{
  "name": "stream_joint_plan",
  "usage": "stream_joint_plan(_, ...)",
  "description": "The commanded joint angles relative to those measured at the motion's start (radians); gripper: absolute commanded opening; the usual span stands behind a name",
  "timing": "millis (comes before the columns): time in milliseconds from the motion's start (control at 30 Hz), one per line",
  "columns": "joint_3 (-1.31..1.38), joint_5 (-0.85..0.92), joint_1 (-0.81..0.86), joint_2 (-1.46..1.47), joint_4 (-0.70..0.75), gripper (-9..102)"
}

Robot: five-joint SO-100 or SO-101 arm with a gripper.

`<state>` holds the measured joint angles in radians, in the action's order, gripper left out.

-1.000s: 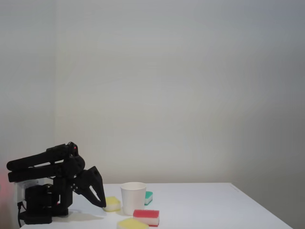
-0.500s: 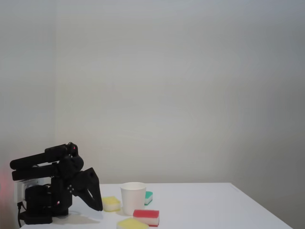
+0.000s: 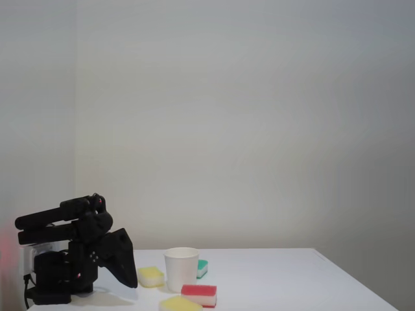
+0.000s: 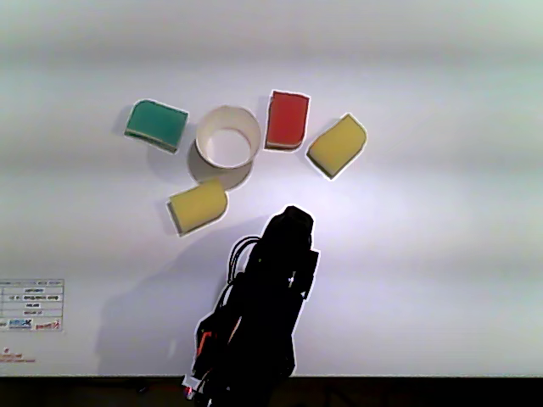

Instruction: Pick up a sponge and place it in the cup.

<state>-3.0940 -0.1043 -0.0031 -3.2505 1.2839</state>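
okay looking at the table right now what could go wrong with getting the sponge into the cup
Two yellow sponges flank the cup; the arm may grab the yellow sponge nearer the cup rather than the other sponge.

The red sponge lies close beside both, so reaching past could nudge it or tip the cup.

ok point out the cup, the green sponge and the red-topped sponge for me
cup point(image 4: 226, 126), other view from above, on its white rim at the left side
green sponge point(image 4: 156, 124), other view, middle of its green top face
red-topped sponge point(image 4: 287, 119), other view, middle of its red top face
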Motion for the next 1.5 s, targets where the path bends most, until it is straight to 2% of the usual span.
stream_joint_plan(0,0.005,-0.054,-0.017,-0.008,-0.014,0)
stream_joint_plan(100,0.044,-0.146,-0.029,-0.003,-0.069,0)
stream_joint_plan(300,0.201,-0.149,-0.041,0.127,-0.071,0)
stream_joint_plan(533,0.489,-0.149,0.0,0.405,-0.006,0)
stream_joint_plan(867,0.828,-0.057,0.127,0.865,-0.031,0)
stream_joint_plan(1467,1.072,-0.12,0.12,1.43,-0.492,0)
